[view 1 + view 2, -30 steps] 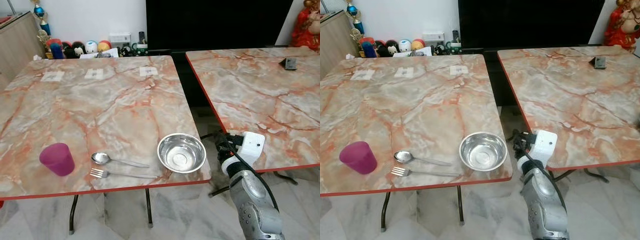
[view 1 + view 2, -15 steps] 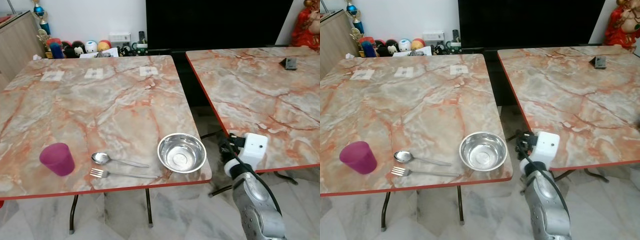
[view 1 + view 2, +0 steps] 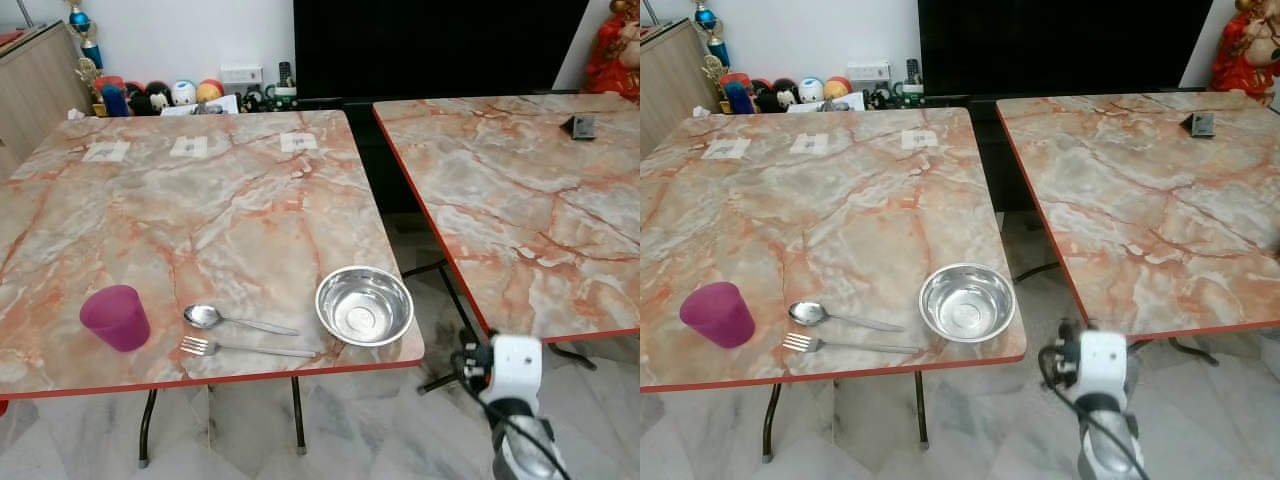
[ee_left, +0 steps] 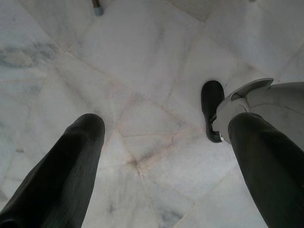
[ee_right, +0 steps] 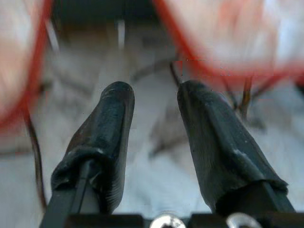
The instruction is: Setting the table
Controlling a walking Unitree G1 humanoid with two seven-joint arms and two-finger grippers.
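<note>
On the left marble table (image 3: pixel 200 190), near its front edge, a purple cup (image 3: pixel 115 317) stands at the left. Beside it lie a spoon (image 3: pixel 236 321) and, closer to the edge, a fork (image 3: pixel 245 349). A steel bowl (image 3: pixel 364 305) sits empty at the front right corner. My right gripper (image 5: pixel 154 92) hangs low in the gap between the two tables, open and empty; its white wrist box (image 3: pixel 515 365) is at about table height. My left gripper (image 4: pixel 166 128) hangs open over the floor.
A second marble table (image 3: pixel 520 200) stands to the right with a small dark object (image 3: pixel 580 125) on it. Three white labels (image 3: pixel 188 147) lie at the left table's far side. A black screen (image 3: pixel 430 45) and toys (image 3: pixel 170 95) line the back wall. My foot (image 4: pixel 212 107) rests on the marble floor.
My right arm has dropped from beside the bowl, above table height, to about table height and nearer to me. The tableware has not moved.
</note>
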